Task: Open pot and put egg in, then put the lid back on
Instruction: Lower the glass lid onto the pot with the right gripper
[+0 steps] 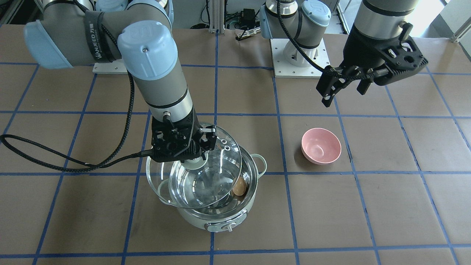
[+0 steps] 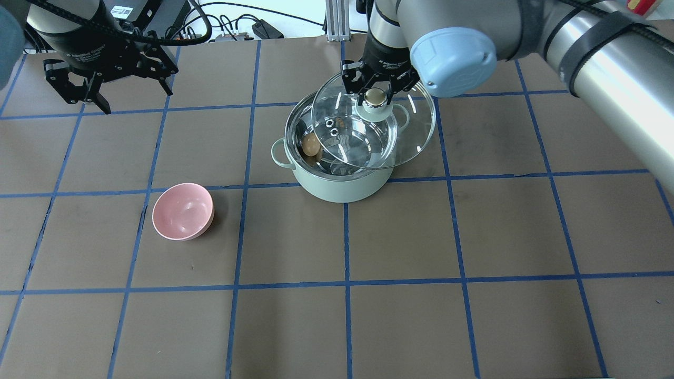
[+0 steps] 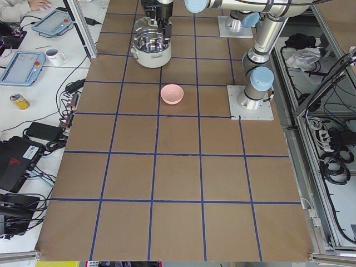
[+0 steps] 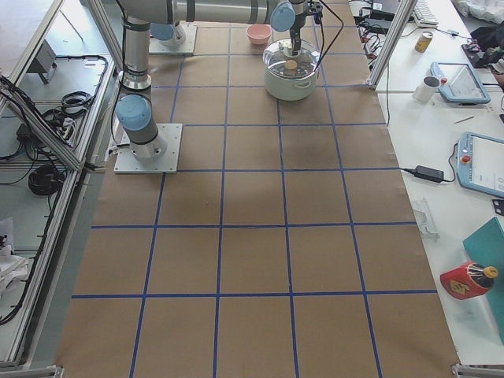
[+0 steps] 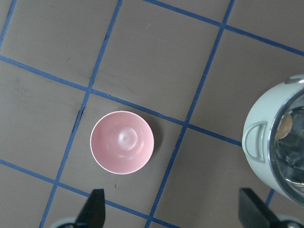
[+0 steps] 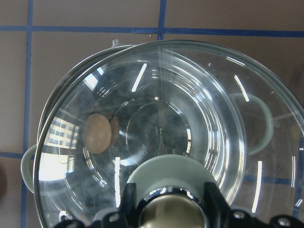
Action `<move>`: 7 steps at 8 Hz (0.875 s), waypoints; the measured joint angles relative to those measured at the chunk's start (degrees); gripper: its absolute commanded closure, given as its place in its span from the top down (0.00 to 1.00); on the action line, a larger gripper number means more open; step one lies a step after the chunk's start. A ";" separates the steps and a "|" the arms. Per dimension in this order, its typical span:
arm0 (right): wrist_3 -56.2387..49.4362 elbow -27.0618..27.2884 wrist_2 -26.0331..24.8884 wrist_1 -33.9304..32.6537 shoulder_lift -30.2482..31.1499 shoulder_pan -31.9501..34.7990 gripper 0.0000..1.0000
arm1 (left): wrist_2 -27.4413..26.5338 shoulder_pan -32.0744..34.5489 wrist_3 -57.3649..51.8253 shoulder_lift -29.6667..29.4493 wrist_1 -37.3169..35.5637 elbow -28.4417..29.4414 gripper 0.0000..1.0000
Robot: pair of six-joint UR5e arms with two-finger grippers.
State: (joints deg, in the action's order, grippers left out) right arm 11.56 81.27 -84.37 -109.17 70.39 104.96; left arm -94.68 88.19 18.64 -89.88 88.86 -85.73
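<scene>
The mint-green pot [image 2: 342, 187] stands mid-table, its control knob facing the front-facing view [image 1: 225, 227]. The tan egg [image 2: 310, 143] lies inside on the steel bottom, at the pot's left side; it also shows in the right wrist view [image 6: 97, 133]. My right gripper [image 2: 375, 96] is shut on the beige knob of the glass lid [image 2: 413, 126]. It holds the lid just above the pot, offset toward my right and back, so the pot's left part is uncovered. My left gripper [image 2: 87, 100] is open and empty, raised at the back left, far from the pot.
An empty pink bowl [image 2: 182, 210] sits on the brown paper left of the pot, below the left wrist camera [image 5: 122, 142]. Blue tape lines grid the table. Arm bases are at the front edge and cables at the back edge.
</scene>
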 measured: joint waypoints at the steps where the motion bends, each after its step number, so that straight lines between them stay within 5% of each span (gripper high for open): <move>1: 1.31 -0.45 0.11 -0.39 -1.01 1.21 0.00 | 0.14 2.79 1.31 0.82 0.60 -0.04 1.00; 7: 3.63 -1.26 0.17 -2.06 -4.38 3.89 0.00 | 0.11 6.60 0.60 1.99 1.22 -0.13 1.00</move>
State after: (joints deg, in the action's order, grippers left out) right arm 15.18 80.01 -84.20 -111.23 66.01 108.85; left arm -94.57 94.78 19.24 -87.88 90.09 -85.87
